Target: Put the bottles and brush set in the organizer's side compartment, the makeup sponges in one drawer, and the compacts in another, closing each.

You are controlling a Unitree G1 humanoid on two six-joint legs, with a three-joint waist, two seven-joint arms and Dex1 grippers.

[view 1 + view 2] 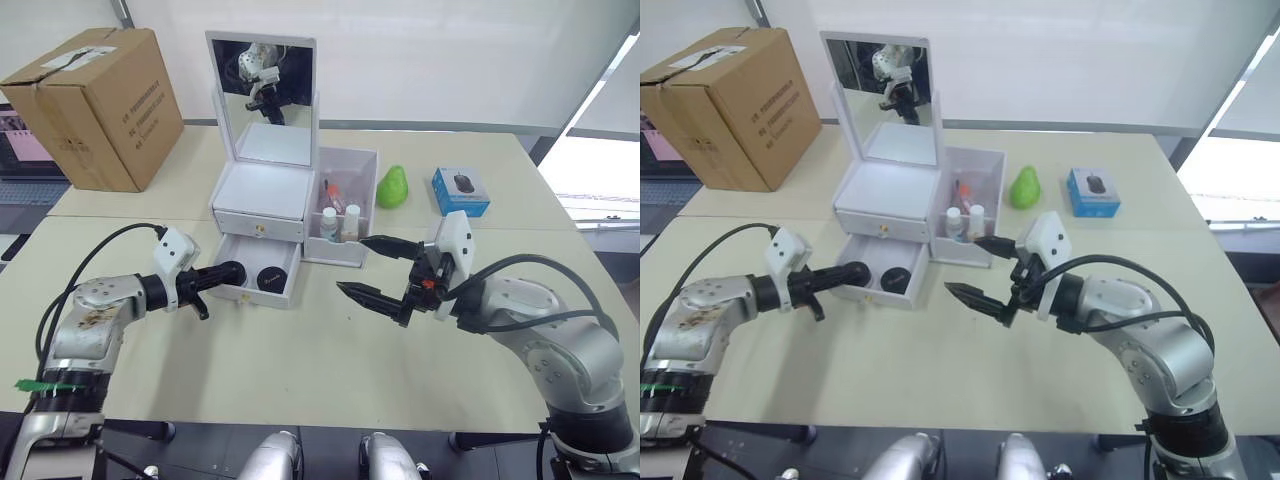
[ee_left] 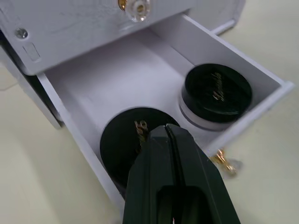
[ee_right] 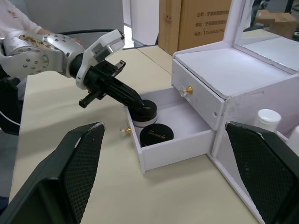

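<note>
Two round, squat compacts (image 2: pixel 216 93) with glossy black lids and white bases are seen inside the pulled-out lower drawer (image 1: pixel 262 278) of the white plastic organizer (image 1: pixel 262 190). The upper drawer (image 3: pixel 198 95), with its gold knob, is shut. The left gripper (image 2: pixel 167 133), its black fingers pressed together, is poised directly over the nearer compact (image 2: pixel 125 140), at the drawer's open edge. Two white-capped bottles (image 1: pixel 340 222) are held upright in the side compartment (image 1: pixel 345 190). The right gripper (image 1: pixel 375 268) is spread wide above the surface (image 1: pixel 330 350), beside the compartment.
</note>
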